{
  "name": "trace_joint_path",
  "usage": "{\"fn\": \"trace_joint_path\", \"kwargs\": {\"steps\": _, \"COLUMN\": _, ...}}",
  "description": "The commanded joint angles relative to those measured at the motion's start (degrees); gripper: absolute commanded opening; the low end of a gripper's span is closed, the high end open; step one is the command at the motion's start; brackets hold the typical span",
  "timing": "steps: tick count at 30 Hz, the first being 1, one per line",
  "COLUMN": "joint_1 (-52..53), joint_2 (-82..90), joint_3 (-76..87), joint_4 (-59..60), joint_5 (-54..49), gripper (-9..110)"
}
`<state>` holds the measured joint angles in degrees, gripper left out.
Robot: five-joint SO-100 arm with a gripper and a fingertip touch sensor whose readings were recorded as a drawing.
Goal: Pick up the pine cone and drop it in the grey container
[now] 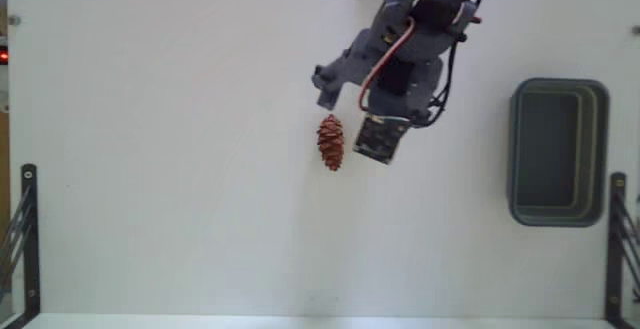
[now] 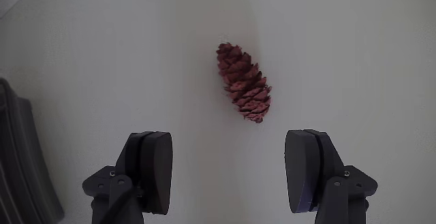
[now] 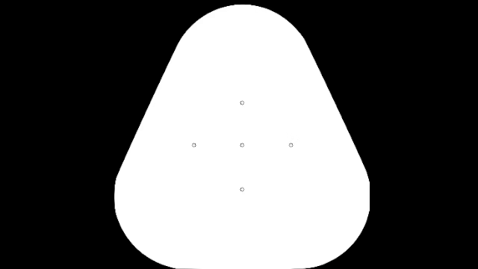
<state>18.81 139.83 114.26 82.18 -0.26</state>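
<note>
Gripper [image 2: 228, 166] spread wide, empty, bottom centre of wrist view, jaws set either side to straddle the pine cone [image 2: 244, 82], which lies on the table [image 2: 354, 54] just above centre, tilted, untouched. In fixed view the cone sits mid-frame beside the arm; height above it hard to judge. Grey container [image 1: 558, 151] at right edge, well apart.

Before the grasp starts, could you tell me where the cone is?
In the fixed view the cone lies on the table near centre, just left of the arm, far left of the container; in the wrist view it sits ahead of the open gripper.
</note>
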Motion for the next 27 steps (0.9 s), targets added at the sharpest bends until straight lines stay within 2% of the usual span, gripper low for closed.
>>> {"fn": "trace_joint_path", "kwargs": {"steps": 1, "joint_1": 0.24, "joint_2": 2.28, "joint_3": 0.30, "joint_4": -0.22, "joint_5": 0.26, "gripper": 110}}
{"fn": "trace_joint_path", "kwargs": {"steps": 13, "joint_1": 0.24, "joint_2": 1.91, "joint_3": 0.26, "joint_4": -0.55, "joint_5": 0.26, "gripper": 110}}
{"fn": "trace_joint_path", "kwargs": {"steps": 27, "joint_1": 0.24, "joint_2": -15.44, "joint_3": -4.17, "joint_4": -13.47, "joint_5": 0.26, "gripper": 110}}
